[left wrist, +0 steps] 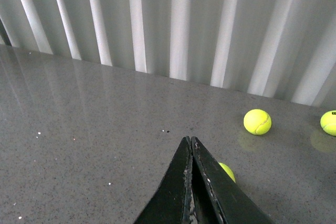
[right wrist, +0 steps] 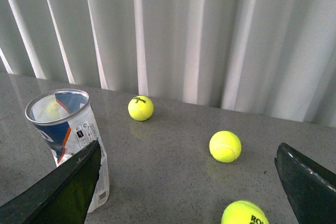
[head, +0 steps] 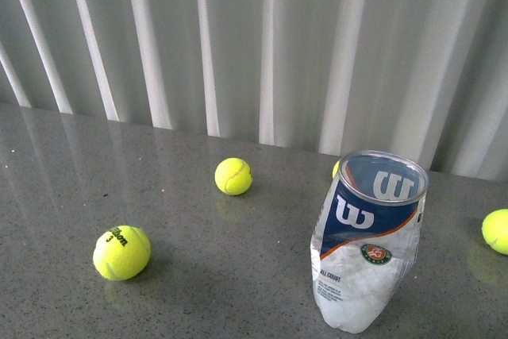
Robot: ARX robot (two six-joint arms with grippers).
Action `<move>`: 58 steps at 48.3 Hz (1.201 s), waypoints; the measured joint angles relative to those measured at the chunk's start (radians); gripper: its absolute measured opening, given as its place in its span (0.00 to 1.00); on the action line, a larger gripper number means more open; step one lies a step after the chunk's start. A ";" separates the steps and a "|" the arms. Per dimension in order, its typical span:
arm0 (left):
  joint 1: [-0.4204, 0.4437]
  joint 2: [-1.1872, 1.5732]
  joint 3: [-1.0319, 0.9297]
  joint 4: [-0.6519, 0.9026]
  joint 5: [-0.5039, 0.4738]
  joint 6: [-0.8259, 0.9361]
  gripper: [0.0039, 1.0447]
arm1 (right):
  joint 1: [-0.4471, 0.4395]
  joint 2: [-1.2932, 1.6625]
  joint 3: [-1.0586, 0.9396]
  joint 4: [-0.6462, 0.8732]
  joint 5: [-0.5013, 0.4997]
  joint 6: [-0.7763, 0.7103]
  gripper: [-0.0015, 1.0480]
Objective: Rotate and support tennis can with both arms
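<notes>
Crumpled clear-plastic tennis can [head: 367, 242], upright

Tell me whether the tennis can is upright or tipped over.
Upright, leaning slightly. The clear plastic tennis can with the navy Wilson label stands on its base on the grey table, open mouth up, no lid, no balls visible inside.

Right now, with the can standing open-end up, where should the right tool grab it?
Grip the can around its mid-body, on the label, coming in level from the side. It stands upright but leaning, mouth open, so a side squeeze on the round wall is likely steadier than pinching the thin rim. The right tool is open beside it.
</notes>
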 joint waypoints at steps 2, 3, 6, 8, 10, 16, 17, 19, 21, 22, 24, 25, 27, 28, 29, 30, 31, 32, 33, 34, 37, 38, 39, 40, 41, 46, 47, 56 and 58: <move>-0.024 -0.015 -0.014 0.000 -0.010 -0.001 0.03 | 0.000 0.000 0.000 0.000 0.000 0.000 0.93; -0.029 -0.019 -0.018 0.000 -0.011 0.000 0.03 | 0.000 0.000 0.000 0.000 0.002 0.000 0.93; -0.044 -0.041 -0.037 0.000 -0.013 0.000 0.03 | 0.000 0.000 0.000 0.000 0.001 0.000 0.93; -0.050 -0.060 -0.052 0.000 -0.012 0.000 0.03 | 0.000 0.000 0.000 0.000 -0.001 0.000 0.93; -0.050 -0.077 -0.066 -0.001 -0.018 -0.001 0.03 | 0.000 0.000 0.000 0.000 -0.001 0.000 0.93; -0.050 -0.113 -0.092 -0.010 -0.021 -0.002 0.03 | 0.000 0.000 0.000 0.000 0.000 0.000 0.93; -0.050 -0.116 -0.094 -0.012 -0.021 -0.002 0.03 | 0.000 0.000 0.000 0.000 0.000 0.000 0.93; -0.050 -0.128 -0.103 -0.017 -0.021 -0.002 0.03 | 0.000 0.000 0.000 0.000 0.000 0.000 0.93; -0.050 -0.144 -0.113 -0.023 -0.021 -0.002 0.03 | 0.000 0.000 0.000 0.000 -0.001 0.000 0.93; -0.050 -0.153 -0.118 -0.028 -0.021 -0.002 0.03 | 0.000 0.000 0.000 0.000 -0.001 0.000 0.93; -0.050 -0.166 -0.124 -0.034 -0.021 -0.002 0.03 | 0.000 0.000 0.000 0.000 -0.001 0.000 0.93; -0.050 -0.172 -0.127 -0.036 -0.021 -0.002 0.03 | 0.000 0.000 0.000 0.000 -0.001 0.000 0.93; -0.050 -0.186 -0.133 -0.044 -0.021 -0.002 0.03 | 0.000 0.000 0.000 0.000 -0.001 0.000 0.93; -0.050 -0.195 -0.137 -0.049 -0.021 -0.002 0.03 | 0.000 0.000 0.000 0.000 -0.001 0.000 0.93; -0.050 -0.204 -0.140 -0.054 -0.021 -0.002 0.03 | 0.000 0.000 0.000 0.000 -0.001 0.000 0.93; -0.050 -0.209 -0.143 -0.058 -0.021 -0.002 0.03 | 0.000 0.000 0.000 0.000 -0.001 0.000 0.93; -0.050 -0.218 -0.146 -0.063 -0.021 -0.002 0.03 | 0.000 0.000 0.000 0.000 -0.001 0.000 0.93; -0.050 -0.226 -0.149 -0.068 -0.021 -0.002 0.03 | 0.000 0.000 0.000 0.000 -0.001 0.000 0.93; -0.050 -0.232 -0.151 -0.072 -0.021 -0.002 0.03 | 0.000 0.000 0.000 0.000 -0.001 0.000 0.93; -0.050 -0.239 -0.153 -0.076 -0.021 -0.003 0.03 | 0.000 0.000 0.000 0.000 -0.001 0.000 0.93; -0.050 -0.257 -0.160 -0.088 -0.021 -0.003 0.03 | 0.000 0.000 0.000 0.000 -0.001 0.000 0.93; -0.050 -0.262 -0.162 -0.092 -0.021 -0.003 0.03 | 0.000 0.000 0.000 0.000 -0.001 0.000 0.93; -0.050 -0.265 -0.162 -0.093 -0.021 -0.002 0.03 | 0.000 0.000 0.000 0.000 -0.001 0.000 0.93; -0.050 -0.273 -0.169 -0.092 -0.021 -0.002 0.03 | 0.000 0.000 0.000 0.000 -0.001 0.000 0.93; -0.050 -0.279 -0.174 -0.087 -0.021 -0.003 0.03 | 0.000 0.000 0.000 0.000 -0.001 0.000 0.93; -0.050 -0.306 -0.174 -0.094 -0.020 -0.003 0.03 | 0.000 0.000 0.000 0.000 -0.001 0.000 0.93; -0.050 -0.308 -0.174 -0.095 -0.021 -0.003 0.03 | 0.000 0.000 0.000 0.000 -0.001 0.000 0.93; -0.050 -0.463 -0.174 -0.274 -0.021 -0.003 0.03 | 0.000 0.000 0.000 0.000 0.000 0.000 0.93; -0.050 -0.479 -0.174 -0.276 -0.020 -0.003 0.03 | 0.000 0.000 0.000 0.000 0.000 0.000 0.93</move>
